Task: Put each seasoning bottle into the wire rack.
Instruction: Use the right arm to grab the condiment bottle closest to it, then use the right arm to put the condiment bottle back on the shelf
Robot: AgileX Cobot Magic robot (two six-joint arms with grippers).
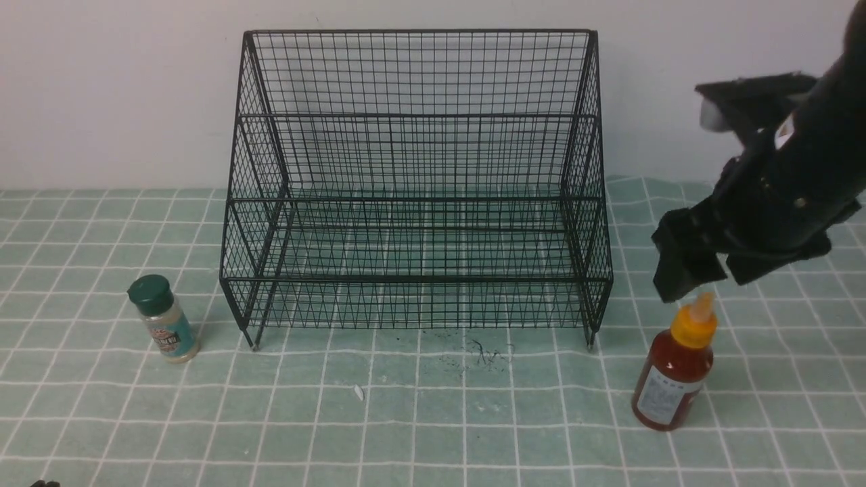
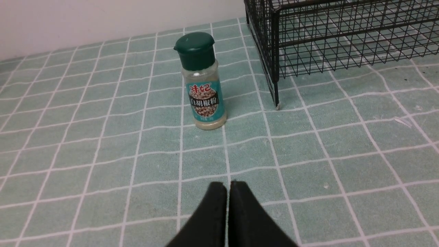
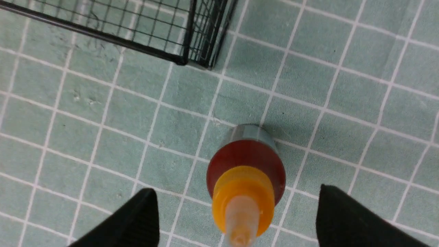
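The black wire rack (image 1: 416, 182) stands at the back centre, nothing in it. The small shaker jar (image 1: 162, 318) with green cap and teal label stands upright left of the rack; it also shows in the left wrist view (image 2: 203, 82). The red sauce bottle (image 1: 674, 365) with orange nozzle cap stands upright right of the rack's front corner. My right gripper (image 1: 703, 277) hovers just above the bottle's cap, open; in the right wrist view the gripper (image 3: 236, 206) straddles the bottle (image 3: 245, 161) without touching it. My left gripper (image 2: 228, 187) is shut and empty, short of the jar.
A green checked cloth (image 1: 419, 419) covers the table. A white wall rises behind the rack. Dark specks (image 1: 484, 352) and a small white scrap (image 1: 358, 391) lie in front of the rack. The rack's corner leg (image 3: 202, 61) stands near the red bottle.
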